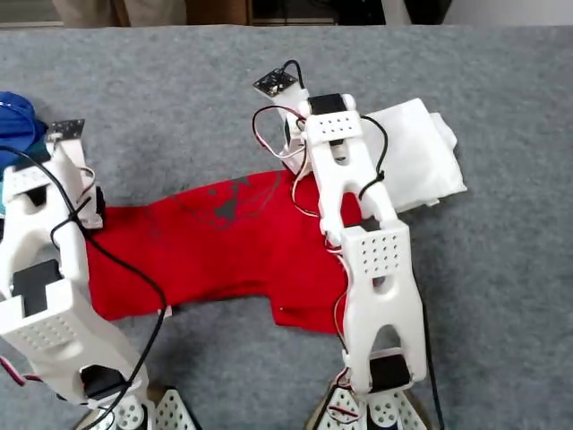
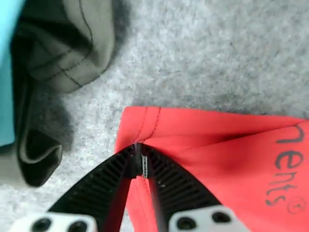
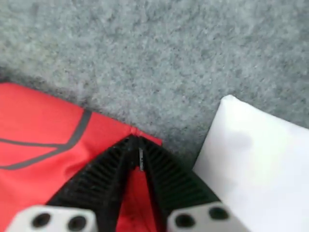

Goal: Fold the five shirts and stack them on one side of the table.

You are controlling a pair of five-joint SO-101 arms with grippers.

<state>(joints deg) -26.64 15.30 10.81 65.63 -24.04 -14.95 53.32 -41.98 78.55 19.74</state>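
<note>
At the far left edge of the table (image 1: 501, 296) a blue shirt (image 1: 13, 116) lies bunched. The left wrist view shows a crumpled olive shirt (image 2: 72, 43) next to it, with what looks like a teal cloth (image 2: 7, 72) at the frame's border, though too little of it shows to be sure. A narrow strip of bare grey surface separates that pile from the red shirt (image 1: 215, 242).

The left hand (image 2: 139, 162) is closed, pinching the red shirt right at its hemmed left edge. The cloth rises in a small ridge between the fingertips.

The red shirt lies spread across the middle of the table, print side up, with its front edge uneven and dipping lower toward the right. Bare table runs along the whole far side behind it.

The right hand (image 3: 138, 157) is also clamped shut, on the shirt's far right corner. That corner lies just beside the folded white shirt (image 1: 416, 161), with a thin gap of table between them.

To the right of and in front of the white shirt, the table lies open out to its edge.
</note>
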